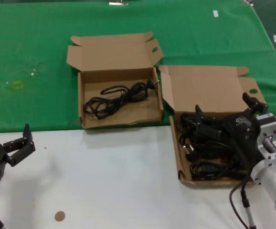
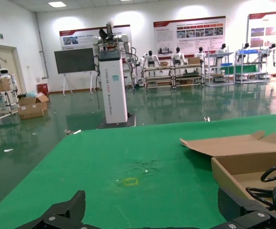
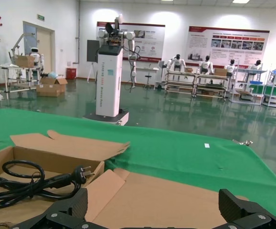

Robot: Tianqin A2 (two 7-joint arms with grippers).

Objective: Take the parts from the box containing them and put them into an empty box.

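The source box, lid open, sits right of centre across the edge between green cloth and white table, full of black power cords, with the right gripper spread wide and empty above them. Just beside it on the cloth, the second box holds one coiled cord; the left gripper hovers released over the table's near-left. Only the wrist views show the hall: glossy green floor, a white robot pillar, wall posters with illegible writing.
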